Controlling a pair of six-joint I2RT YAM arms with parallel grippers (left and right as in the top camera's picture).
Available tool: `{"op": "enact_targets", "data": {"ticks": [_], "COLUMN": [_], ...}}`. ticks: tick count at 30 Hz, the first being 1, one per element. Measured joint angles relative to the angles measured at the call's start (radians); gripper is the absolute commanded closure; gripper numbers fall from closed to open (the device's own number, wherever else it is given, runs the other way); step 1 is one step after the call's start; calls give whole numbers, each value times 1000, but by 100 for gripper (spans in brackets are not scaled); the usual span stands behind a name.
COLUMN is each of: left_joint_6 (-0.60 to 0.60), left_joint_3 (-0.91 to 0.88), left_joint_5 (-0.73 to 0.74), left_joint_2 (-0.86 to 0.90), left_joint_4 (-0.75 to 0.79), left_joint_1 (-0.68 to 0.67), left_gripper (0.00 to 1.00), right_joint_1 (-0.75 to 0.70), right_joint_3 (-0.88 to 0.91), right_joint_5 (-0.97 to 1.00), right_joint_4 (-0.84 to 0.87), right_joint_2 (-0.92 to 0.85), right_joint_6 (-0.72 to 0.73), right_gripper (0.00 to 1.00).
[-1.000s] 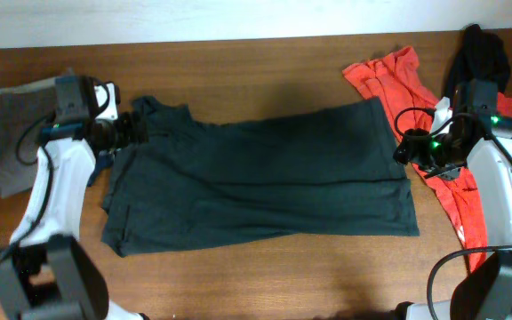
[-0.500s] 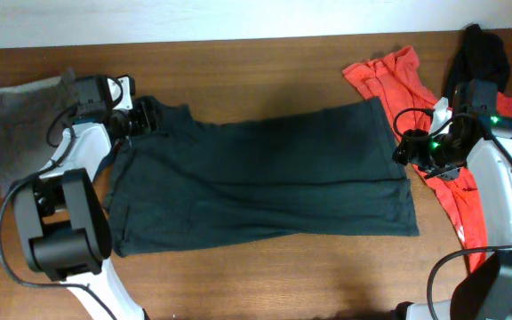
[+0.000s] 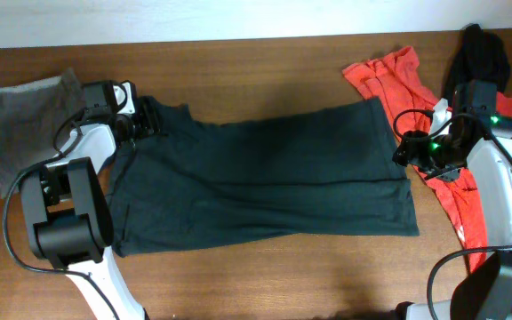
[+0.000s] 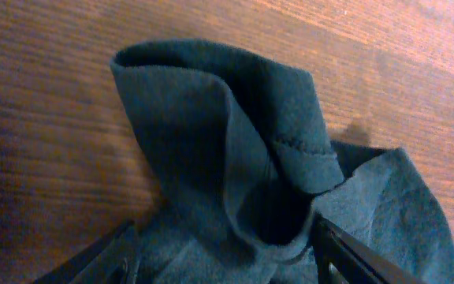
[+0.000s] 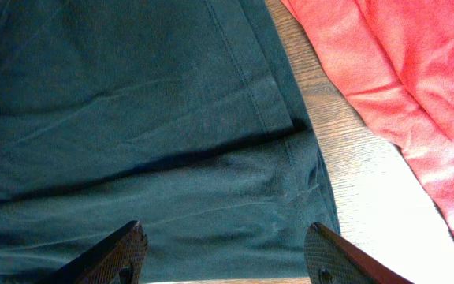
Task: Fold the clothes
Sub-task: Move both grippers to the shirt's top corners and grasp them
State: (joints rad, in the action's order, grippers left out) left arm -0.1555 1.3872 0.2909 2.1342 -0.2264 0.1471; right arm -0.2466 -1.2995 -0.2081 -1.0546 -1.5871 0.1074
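Dark green garment (image 3: 265,182): lies spread across the middle of the wooden table (image 3: 256,71), its long axis running left to right, with shallow creases lengthwise. Most of it is flat against the wood. Its upper left corner is bunched into a raised fold. At the right end a stitched hem shows, where one layer lies over another.

Left gripper (image 3: 149,116): at that upper left corner. In the wrist view its fingers (image 4: 113,256) stand wide apart, released, with the raised fold between them and not pinched.

Right gripper (image 3: 405,151): at the garment's right edge, about halfway down. Its fingers are spread and hold nothing. It does not touch the cloth.

Other items on the surface:
- Red garment (image 3: 385,76), crumpled at the far right, just beside the green one and running down the right side under the right arm.
- Black garment (image 3: 483,49), at the far right corner, against the red.
- Grey garment (image 3: 16,116), at the left edge, beside the left arm.

Surface: brown wood, with the grain running left to right. There is bright glare on the bare wood in the right wrist view.

Room: a pale band (image 3: 238,18) runs beyond the table's far edge.
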Motion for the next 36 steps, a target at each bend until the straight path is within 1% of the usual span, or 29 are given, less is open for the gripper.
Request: {"op": "enact_targets", "data": {"ticks": [7, 12, 16, 17, 19, 21, 22, 23, 24, 25, 26, 28, 31, 34, 36], "left_joint_6": [-6, -12, -14, -14, -14, -17, -17, -18, -19, -17, -21, -19, -23, -35, -48], "left_joint_3": [0, 0, 0, 0, 1, 1, 1, 1, 1, 1, 1, 5, 28, 54, 64], "left_joint_5": [-3, -8, -10, -10, -10, -10, -10, -10, -10, -7, -3, 24, 80, 125, 148], "left_joint_2": [0, 0, 6, 9, 26, 42, 48, 48, 48, 49, 49, 49, 50, 50, 49], "left_joint_4": [60, 124, 159, 160, 154, 147, 150, 151, 151, 153, 154, 155, 143, 115, 87], "left_joint_1": [-1, -14, -43, -47, -56, -57, -56, -56, -55, -55, -55, -55, -55, -55, -55], "left_gripper": [30, 40, 43, 46, 48, 52, 56, 67, 71, 78, 89, 97, 99, 99, 99], "right_joint_1": [0, 0, 0, 0, 0, 0, 0, 0, 0, 0, 0, 0, 0, 0, 0], "right_joint_3": [0, 1, 1, 1, 1, 1, 1, 1, 1, 1, 2, 2, 2, 2, 3], "right_joint_5": [0, 0, 0, 0, 0, 0, 0, 0, 0, 0, 0, 0, 0, 0, 0], "right_joint_4": [0, 0, 0, 0, 0, 0, 1, 2, 4, 8, 11, 22, 51, 86, 122], "right_joint_2": [0, -1, -2, -2, -2, -2, -2, -2, -2, -2, -2, -2, -2, -2, -2], "right_joint_6": [0, 1, 0, 0, -1, -1, -1, -2, -2, -2, -2, -3, -2, -1, -5], "right_gripper": [31, 31, 31, 31, 31, 31, 31, 31, 31, 32, 31, 32, 33, 41, 42]}}
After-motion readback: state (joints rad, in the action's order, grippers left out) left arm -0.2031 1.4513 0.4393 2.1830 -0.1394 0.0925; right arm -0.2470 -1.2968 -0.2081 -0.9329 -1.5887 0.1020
